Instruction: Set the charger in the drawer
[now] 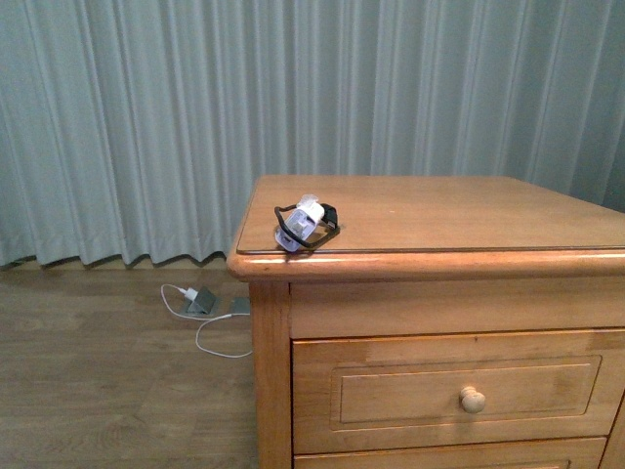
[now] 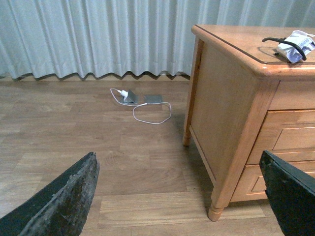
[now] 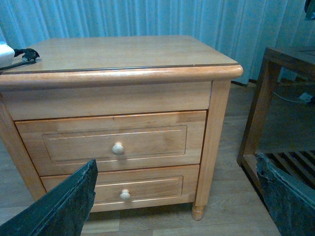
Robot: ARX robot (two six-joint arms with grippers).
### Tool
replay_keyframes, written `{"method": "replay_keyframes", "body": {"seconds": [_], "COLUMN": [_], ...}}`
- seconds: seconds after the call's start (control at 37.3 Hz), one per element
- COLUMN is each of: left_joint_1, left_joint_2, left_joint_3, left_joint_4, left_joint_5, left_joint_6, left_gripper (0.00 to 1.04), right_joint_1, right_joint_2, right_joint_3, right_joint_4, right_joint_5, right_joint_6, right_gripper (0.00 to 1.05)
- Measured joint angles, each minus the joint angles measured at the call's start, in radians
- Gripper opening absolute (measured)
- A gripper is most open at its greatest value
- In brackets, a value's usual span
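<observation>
The charger (image 1: 305,224), a small white block wrapped in black cable, lies on the wooden nightstand's top near its front left corner. It also shows in the left wrist view (image 2: 294,45) and at the edge of the right wrist view (image 3: 10,54). The drawer (image 1: 459,391) with its round pale knob (image 1: 473,399) is shut; it also shows in the right wrist view (image 3: 115,142). My left gripper (image 2: 179,196) is open, low over the floor left of the nightstand. My right gripper (image 3: 174,196) is open, in front of the drawers. Neither arm shows in the front view.
A second white charger with a thin white cable and a grey device (image 1: 203,301) lies on the wood floor by the curtain. A lower drawer (image 3: 115,189) sits below the upper one. A dark wooden slatted stand (image 3: 280,113) is to the nightstand's right.
</observation>
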Motion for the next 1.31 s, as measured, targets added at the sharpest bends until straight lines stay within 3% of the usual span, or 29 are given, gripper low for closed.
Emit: {"method": "replay_keyframes", "body": {"seconds": [0.46,0.48,0.56,0.99,1.31], "left_joint_1": [0.0,0.0,0.0,0.0,0.0], "left_joint_2": [0.0,0.0,0.0,0.0,0.0], "left_joint_3": [0.0,0.0,0.0,0.0,0.0], "left_joint_4": [0.0,0.0,0.0,0.0,0.0], "left_joint_5": [0.0,0.0,0.001,0.0,0.0], "left_joint_6": [0.0,0.0,0.0,0.0,0.0], "left_gripper": [0.98,0.98,0.98,0.98,0.98], "right_joint_1": [0.0,-0.002,-0.04,0.183,0.262], "right_joint_2": [0.0,0.002,0.162,1.156,1.722], "right_joint_3": [0.0,0.001,0.068,0.304,0.55], "right_joint_4": [0.0,-0.004,-0.133,0.451,0.68], "right_joint_5": [0.0,-0.008,-0.158,0.005,0.071], "right_joint_6": [0.0,-0.005,-0.054,-0.011,-0.014], "right_gripper": [0.96,0.96,0.96,0.96,0.96]}}
